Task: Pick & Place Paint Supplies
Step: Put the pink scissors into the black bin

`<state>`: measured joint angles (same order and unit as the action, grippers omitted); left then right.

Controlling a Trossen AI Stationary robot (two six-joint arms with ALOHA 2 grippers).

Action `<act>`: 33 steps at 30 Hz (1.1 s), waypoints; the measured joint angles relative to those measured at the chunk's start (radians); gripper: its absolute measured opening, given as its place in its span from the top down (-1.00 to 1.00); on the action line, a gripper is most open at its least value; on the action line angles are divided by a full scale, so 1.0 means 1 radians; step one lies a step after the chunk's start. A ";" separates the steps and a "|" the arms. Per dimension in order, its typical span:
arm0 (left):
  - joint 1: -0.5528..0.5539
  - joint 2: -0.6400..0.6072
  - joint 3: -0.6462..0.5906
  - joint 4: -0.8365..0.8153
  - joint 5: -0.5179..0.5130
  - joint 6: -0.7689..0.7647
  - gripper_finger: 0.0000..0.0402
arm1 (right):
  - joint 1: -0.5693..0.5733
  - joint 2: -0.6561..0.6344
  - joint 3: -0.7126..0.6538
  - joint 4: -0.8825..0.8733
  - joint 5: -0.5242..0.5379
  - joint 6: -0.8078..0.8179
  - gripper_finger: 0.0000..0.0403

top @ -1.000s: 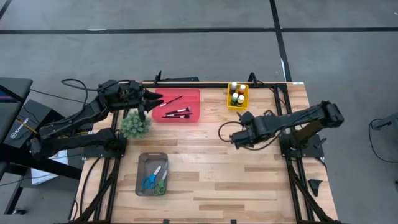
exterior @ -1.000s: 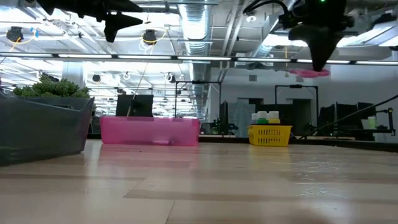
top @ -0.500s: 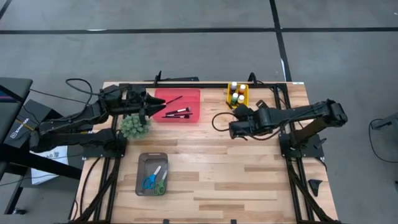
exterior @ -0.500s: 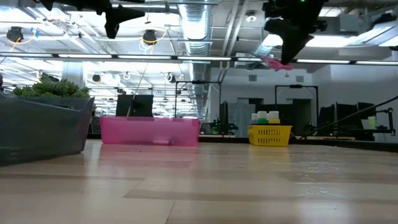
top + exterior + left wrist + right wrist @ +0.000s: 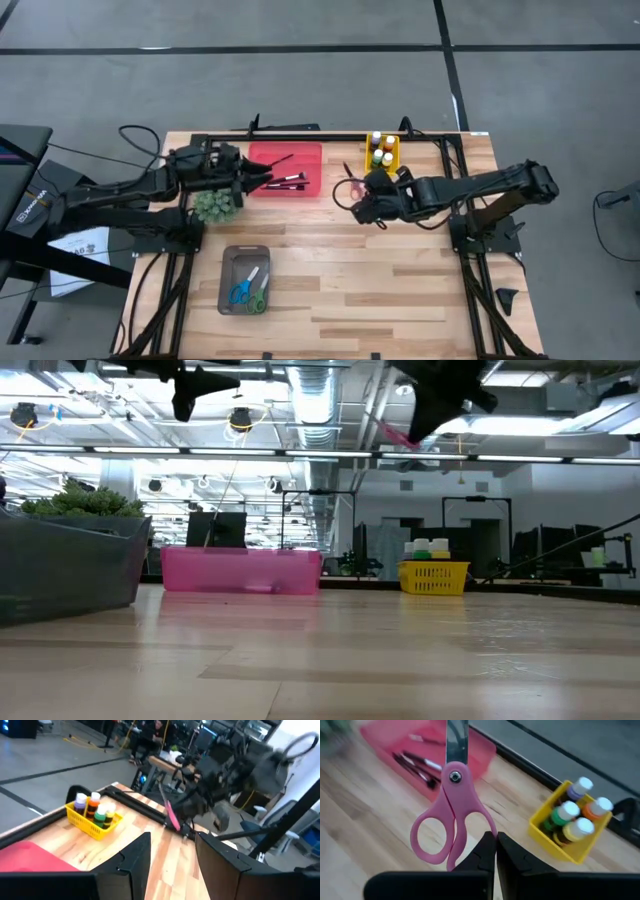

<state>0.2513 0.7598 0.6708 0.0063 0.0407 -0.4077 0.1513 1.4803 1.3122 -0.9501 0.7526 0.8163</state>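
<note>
Right gripper (image 5: 496,851) is closed on pink scissors (image 5: 449,817), blades cut off by the frame. Beyond it, paint bottles (image 5: 577,817) stand in a yellow basket (image 5: 547,831); brushes (image 5: 415,765) lie blurred in a pink tray (image 5: 480,757). Left gripper (image 5: 172,852) hangs empty, fingers apart.

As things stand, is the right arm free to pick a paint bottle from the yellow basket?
Probably not yet. The right pincer is shut on the pink scissors and holds them above the table, so it has no free grip. The yellow basket sits close beside it with nothing in between; only the scissors stand in the way.
</note>
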 joint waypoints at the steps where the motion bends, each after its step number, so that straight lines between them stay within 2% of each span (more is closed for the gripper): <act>1: -0.009 0.006 0.000 0.001 -0.009 0.001 0.25 | -0.001 0.000 0.011 0.011 0.000 0.013 1.00; 7: -0.062 0.033 0.000 0.003 -0.094 0.007 0.25 | -0.002 0.000 0.068 0.079 0.001 0.071 1.00; 14: -0.112 0.091 0.000 0.057 -0.102 0.001 0.25 | -0.013 0.000 0.084 0.283 -0.050 0.024 1.00; 22: -0.167 0.155 0.000 0.170 -0.101 0.007 0.24 | -0.031 0.000 0.084 0.379 -0.055 0.019 1.00; 27: -0.194 0.202 0.002 0.255 -0.106 0.044 0.11 | -0.035 0.000 0.084 0.419 -0.049 0.015 1.00; 33: -0.267 0.288 0.064 0.269 -0.198 0.226 -0.10 | -0.048 0.000 0.084 0.429 -0.040 0.014 1.00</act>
<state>-0.0152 1.0481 0.7350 0.2753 -0.1572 -0.1822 0.1028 1.4803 1.3964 -0.5211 0.7128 0.8303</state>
